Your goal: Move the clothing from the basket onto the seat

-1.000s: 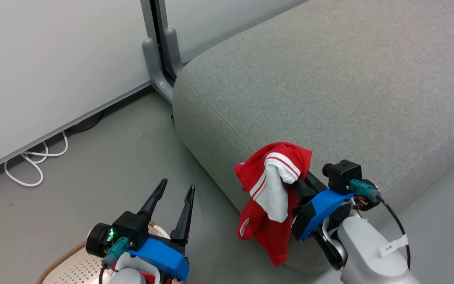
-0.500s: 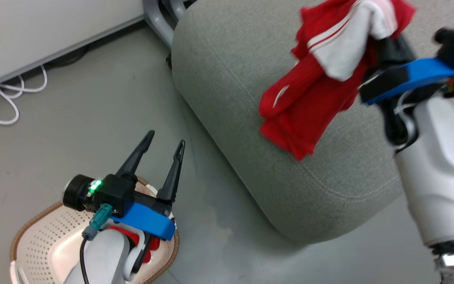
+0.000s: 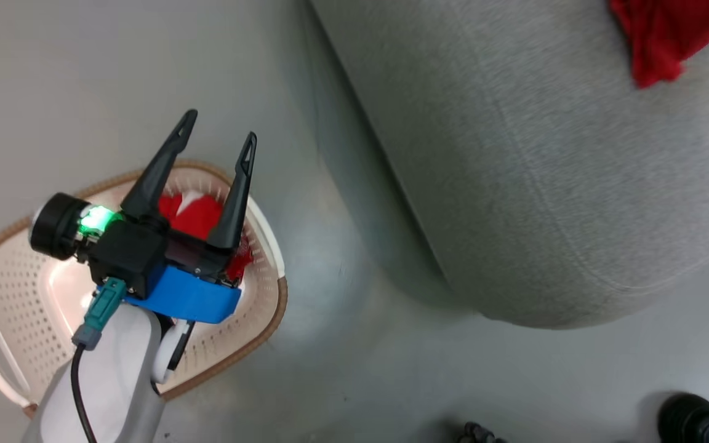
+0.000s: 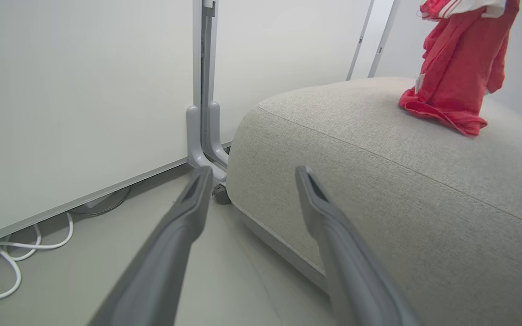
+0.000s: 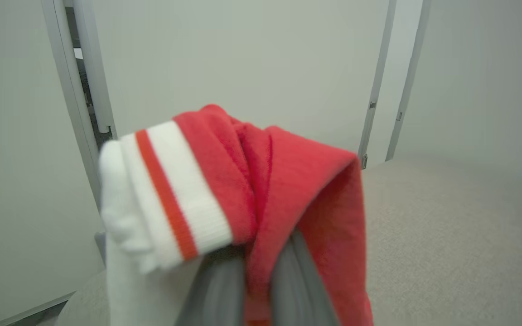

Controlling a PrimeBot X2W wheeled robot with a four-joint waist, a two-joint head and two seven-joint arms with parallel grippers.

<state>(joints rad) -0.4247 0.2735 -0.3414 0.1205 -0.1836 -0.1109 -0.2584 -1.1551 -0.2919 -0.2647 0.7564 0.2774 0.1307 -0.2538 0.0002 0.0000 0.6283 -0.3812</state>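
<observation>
Left gripper: fingers spread wide with nothing between them, hovering over the basket. The spread matches that of 0.5 s ago.

Right gripper: fingers close together, clamped on the red top. A white cuff with a red stripe is folded over their left side.

Change since 0.5 s ago: the head camera has tilted down, so the whole picture has shifted. More of the basket's brown rim is in frame. Of the red top, a corner shows at the upper right, over the seat.

View differences:
- The head view shows the second red garment lying in the basket, beneath the left fingers.
- The left wrist view looks past the left gripper and shows the red top hanging down, its lower hem resting on top of the seat, well back from the rounded front edge.
- The left wrist view also shows a white wall panel, a grey post foot at the seat's corner and a white cable along the wall base.
- The right wrist view shows seat fabric to the right of the cloth.

Room: a strip of grey floor lies between the basket and the seat's edge. A dark rounded object sits at the lower right; I cannot tell what it is.
</observation>
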